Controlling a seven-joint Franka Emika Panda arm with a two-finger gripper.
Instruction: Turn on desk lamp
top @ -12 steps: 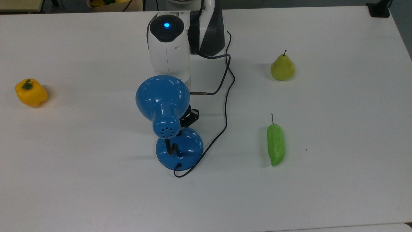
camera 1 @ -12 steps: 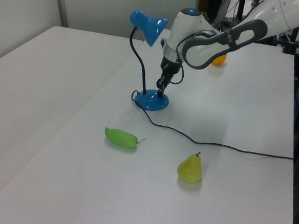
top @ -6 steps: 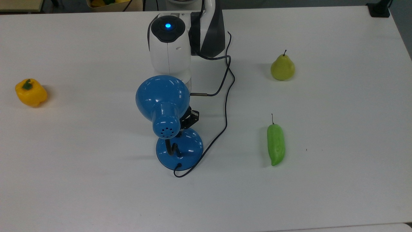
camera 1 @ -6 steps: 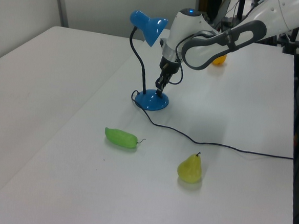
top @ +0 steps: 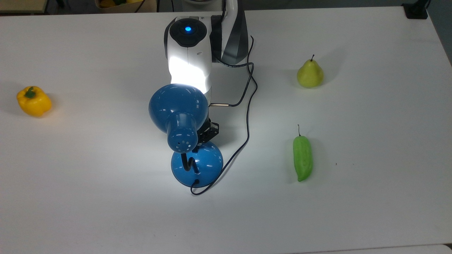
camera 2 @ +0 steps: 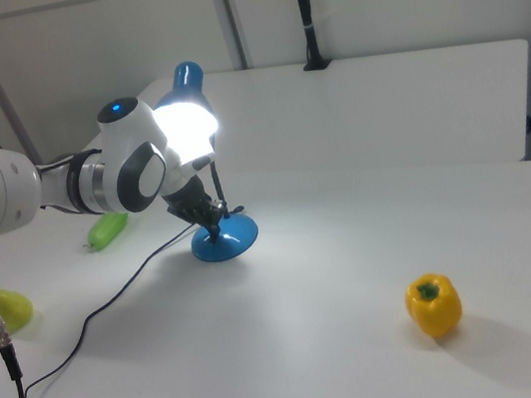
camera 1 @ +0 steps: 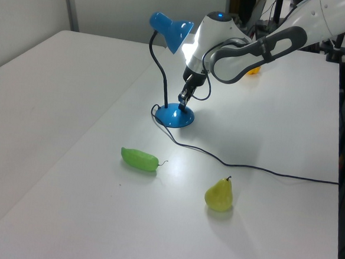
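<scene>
the desk lamp (top: pixel 183 116) stands mid-table, lit, its glare on the arm's white casing. the gripper (camera 1: pixel 184 101) points down at the round base (camera 1: pixel 176 115); its fingers are shut. a pear (top: pixel 310 73), green pod (top: pixel 302 157) and yellow pepper (top: pixel 34 101) lie well apart.
</scene>
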